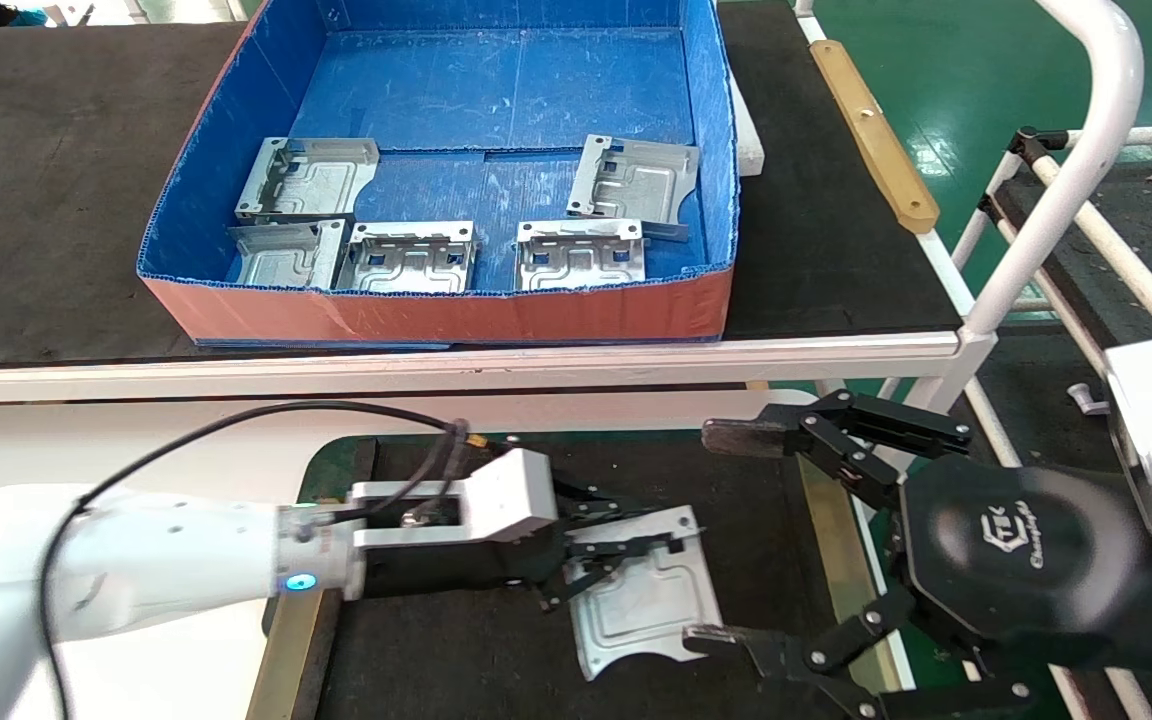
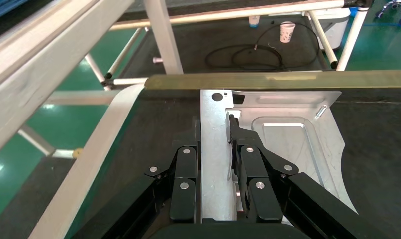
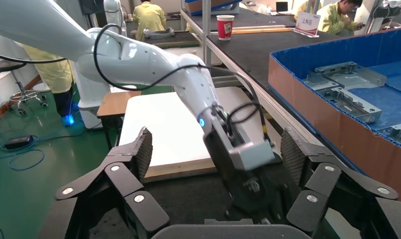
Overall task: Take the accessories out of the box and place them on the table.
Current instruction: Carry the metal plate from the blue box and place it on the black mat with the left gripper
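On my head view, the left end effector [image 1: 636,555] sits low over the near tabletop [image 1: 496,660], its jaws closed on the upright flange of one bracket [image 1: 651,600] — the left wrist view confirms a finger [image 2: 250,164] on each side of that flange. The bracket is held above the dark mat of this tabletop, beside its tan edge strip [image 2: 288,79]. Farther back, the box [image 1: 456,310] rests on the bench behind; I count five brackets [image 1: 406,258] remaining on its blue floor, three along the front wall and two behind them. To the right, the right end effector [image 1: 736,540] hovers just beside the held bracket — jaws spread wide, gripping nothing, with the left arm's wrist visible between its fingers [image 3: 139,149].
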